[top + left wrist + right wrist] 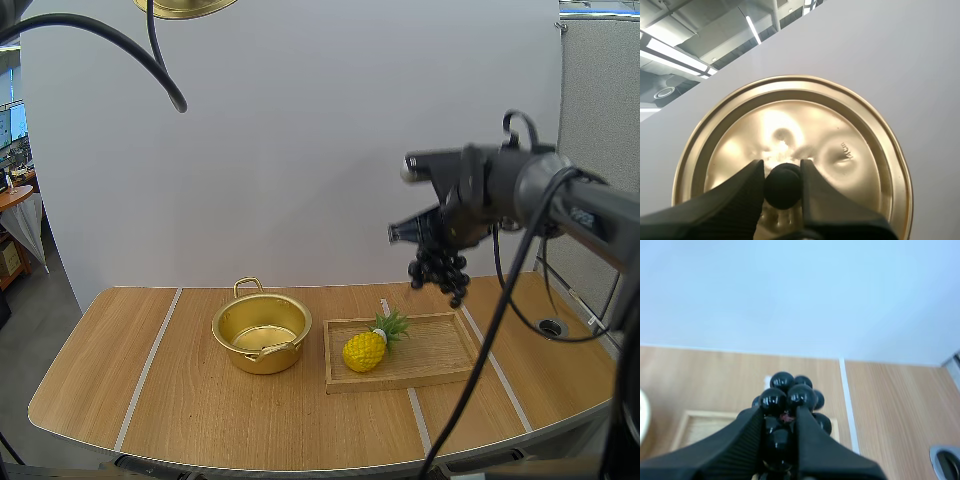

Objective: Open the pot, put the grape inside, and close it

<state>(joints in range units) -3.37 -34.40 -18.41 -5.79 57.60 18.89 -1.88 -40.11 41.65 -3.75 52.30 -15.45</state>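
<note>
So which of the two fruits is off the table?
The grapes, held up in the right claw; the pineapple lies in the tray.

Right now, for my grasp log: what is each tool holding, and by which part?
The left tool pinches the lid by its black knob; right tool pinches the grape bunch near its top.
</note>
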